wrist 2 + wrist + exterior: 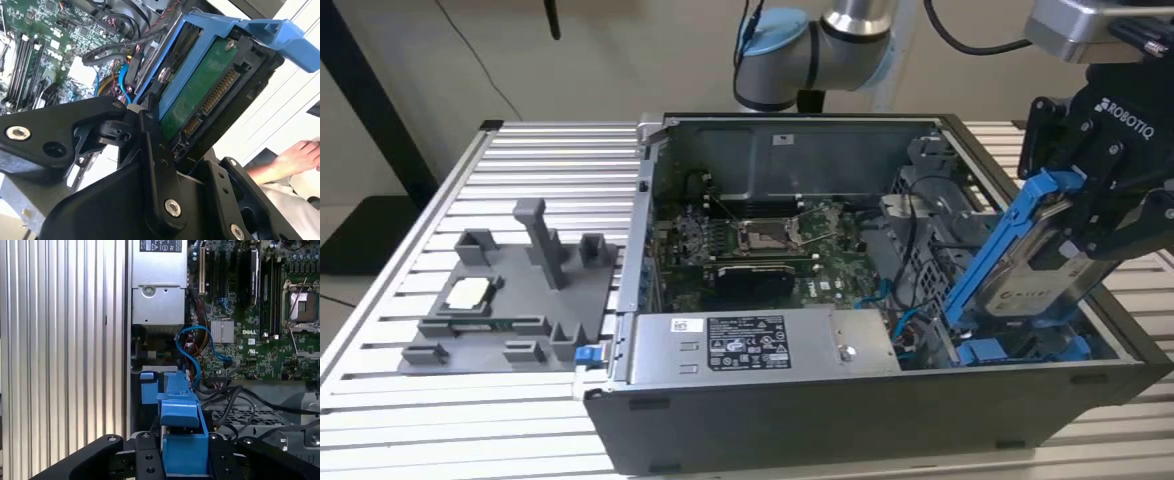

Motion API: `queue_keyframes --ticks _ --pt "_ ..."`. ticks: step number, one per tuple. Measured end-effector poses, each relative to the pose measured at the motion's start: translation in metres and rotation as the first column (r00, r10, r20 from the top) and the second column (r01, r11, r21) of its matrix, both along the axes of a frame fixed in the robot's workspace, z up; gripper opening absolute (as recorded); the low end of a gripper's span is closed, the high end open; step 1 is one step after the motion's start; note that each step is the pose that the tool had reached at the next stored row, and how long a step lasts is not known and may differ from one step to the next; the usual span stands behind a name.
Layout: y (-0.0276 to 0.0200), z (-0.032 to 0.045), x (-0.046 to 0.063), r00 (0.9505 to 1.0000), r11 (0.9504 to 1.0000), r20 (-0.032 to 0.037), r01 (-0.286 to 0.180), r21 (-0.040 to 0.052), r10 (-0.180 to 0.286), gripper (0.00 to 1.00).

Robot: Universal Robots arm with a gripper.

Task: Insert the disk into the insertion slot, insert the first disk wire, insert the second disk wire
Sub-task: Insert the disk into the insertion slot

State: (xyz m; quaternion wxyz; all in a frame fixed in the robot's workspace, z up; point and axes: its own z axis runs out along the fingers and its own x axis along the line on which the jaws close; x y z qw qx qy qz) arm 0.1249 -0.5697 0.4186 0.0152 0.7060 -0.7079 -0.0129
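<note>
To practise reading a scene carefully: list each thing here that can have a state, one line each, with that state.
gripper: shut on the disk.
disk: held, tilted steeply, lower end down inside the case, not yet lying flat in the slot.
insertion slot: not yet filled.
computer case: open, its inside exposed.

Gripper (pixel 185 462) jaws clamp the blue-framed disk (pixel 182 412); beyond lie the motherboard (pixel 250 340), grey power supply (pixel 156 295), blue cable (pixel 196 328) and ribbed table (pixel 60 350).
</note>
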Motion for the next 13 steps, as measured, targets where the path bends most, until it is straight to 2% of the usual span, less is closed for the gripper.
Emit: queue_keyframes --ticks 10,13 --pt "0.0000 -0.0148 0.004 0.9999 0.9999 -0.0001 -0.012 -0.0002 0.012 0.33" --pt "0.0001 -0.0171 0.004 0.9999 0.9999 -0.0055 -0.013 0.0006 0.013 0.33"
